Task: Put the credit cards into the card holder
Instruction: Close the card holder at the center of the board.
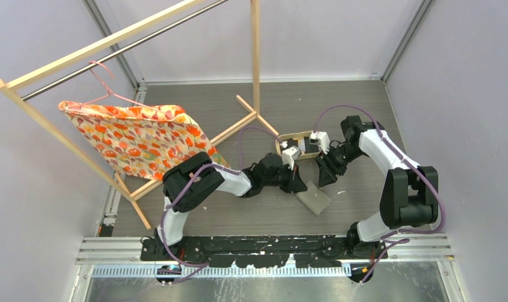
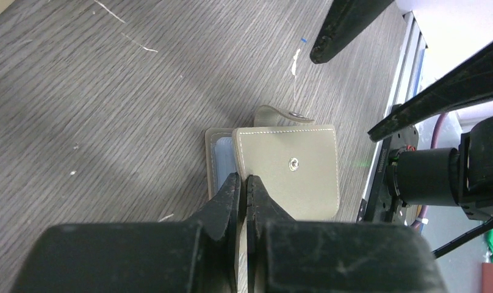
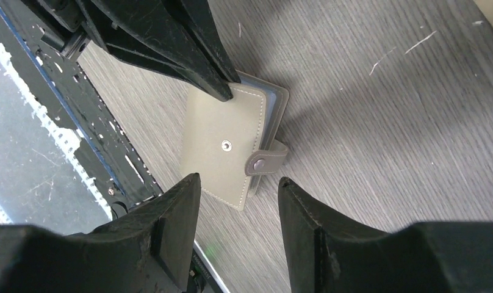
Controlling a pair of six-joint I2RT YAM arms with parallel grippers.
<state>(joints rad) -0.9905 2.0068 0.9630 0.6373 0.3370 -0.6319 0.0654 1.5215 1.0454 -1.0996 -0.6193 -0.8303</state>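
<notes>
Two grippers over one small wallet, and it's tight in there. Card holder (image 1: 314,198) lies flat on the grey table (image 2: 110,91) between the arms, cover mostly down, snap tab (image 3: 265,162) loose and curled off its stud. Left gripper (image 2: 244,183) has its fingers pressed together right at the cover's corner, beside the clear inner sleeves. Whether the cover's edge is actually caught between them, can't tell from here. Right gripper (image 3: 238,179) hangs just above the tab side, jaws spread, nothing in them. No credit card plainly in view; the wooden tray (image 1: 294,134) behind is only partly hidden by the two wrists.

Reads like the opening step: lift the cover so the slots show. Risks? If the left fingers only rest on the cover, a lift brings up nothing, or drags the wallet across the table. If they've bitten cover and sleeves together, the holder comes up whole rather than opening. And both sets of fingertips sit near each other, so a careless descent by the right could knock the left.
</notes>
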